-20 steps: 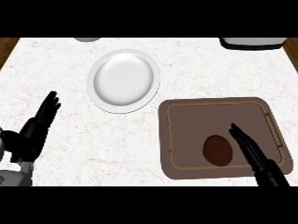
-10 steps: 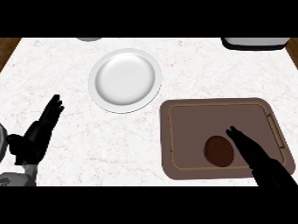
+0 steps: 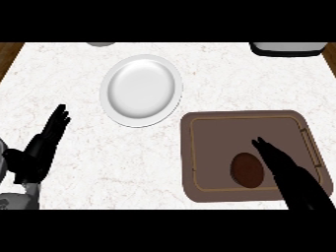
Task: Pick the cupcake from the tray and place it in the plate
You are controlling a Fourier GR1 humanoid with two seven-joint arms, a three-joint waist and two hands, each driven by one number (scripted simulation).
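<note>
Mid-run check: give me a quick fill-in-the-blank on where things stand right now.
1. The cupcake lies in the brown ____.
2. The white plate holds ____.
3. The right hand, fingers straight, is beside the cupcake, over the ____.
4. The left hand rests open near the view's ____ edge.

Missing words: tray; nothing; tray; left

a single head view looks steeply down on the marble counter (image 3: 83, 147) from close above.

marble counter (image 3: 90, 147), white plate (image 3: 141, 91), brown tray (image 3: 221, 128)
</note>
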